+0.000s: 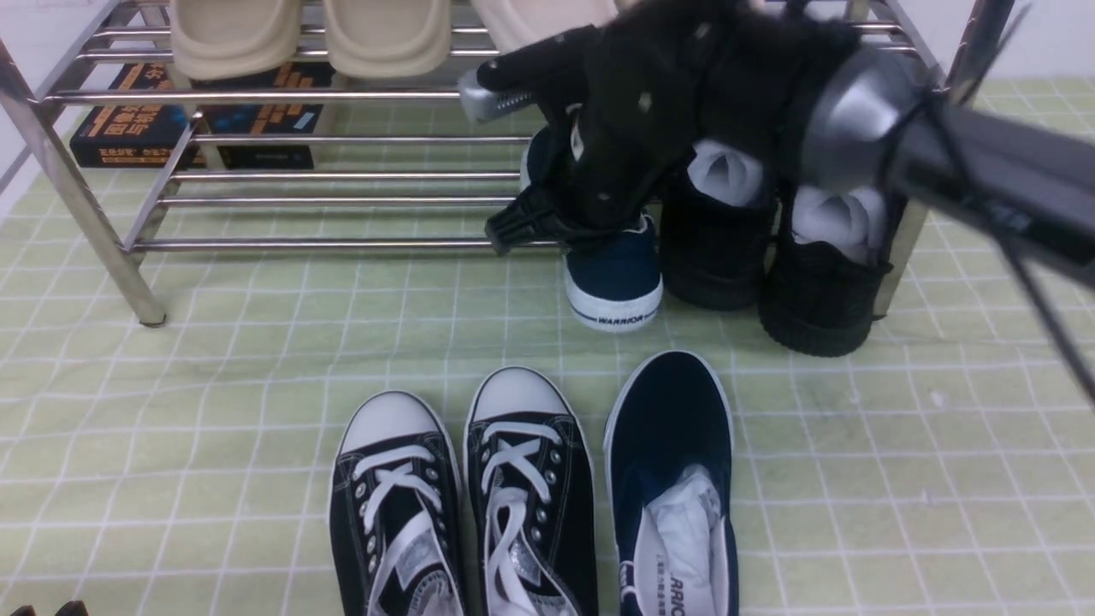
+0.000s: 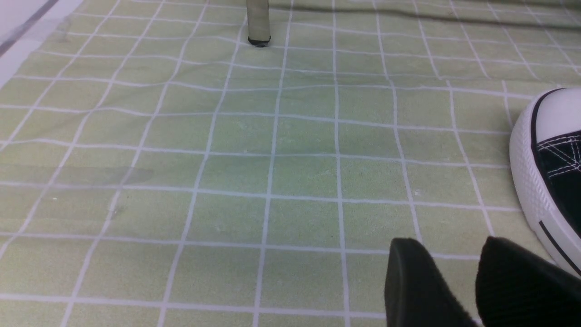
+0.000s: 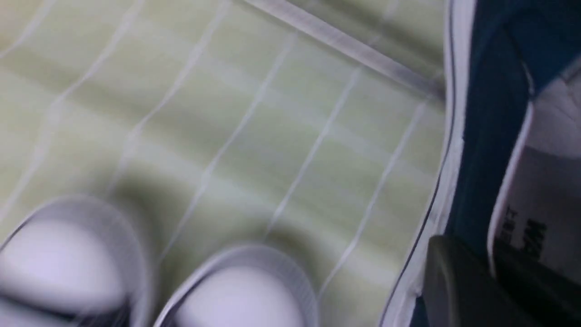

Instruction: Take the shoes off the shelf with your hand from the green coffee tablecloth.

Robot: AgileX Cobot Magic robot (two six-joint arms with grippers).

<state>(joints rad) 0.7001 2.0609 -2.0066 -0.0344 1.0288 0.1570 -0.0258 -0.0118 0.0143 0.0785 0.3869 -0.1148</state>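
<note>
Pair is split. First navy slip-on is held in front of the right part of the shelf, tipped toe-down toward the near side. Its navy canvas upper has a white rubber toe band printed "WARRIOR", with white lining showing at the collar. Can't tell if the toe touches the green coffee tablecloth. Right gripper comes down over its opening, jaws narrow and pinching the side wall, one finger outside and the other inside against the lining; the wrist view is blurred. Second navy slip-on lies flat on the cloth near the middle, toe pointing far, with white paper stuffing and a white insole. It is just right of the black-and-white lace-up sneakers. Black mesh sneakers stand right of the first slip-on at the shelf's right leg. Beige slippers are on the top tier. Left gripper is low over the cloth at near left, jaws part open and empty, beside a lace-up's white toe.
</note>
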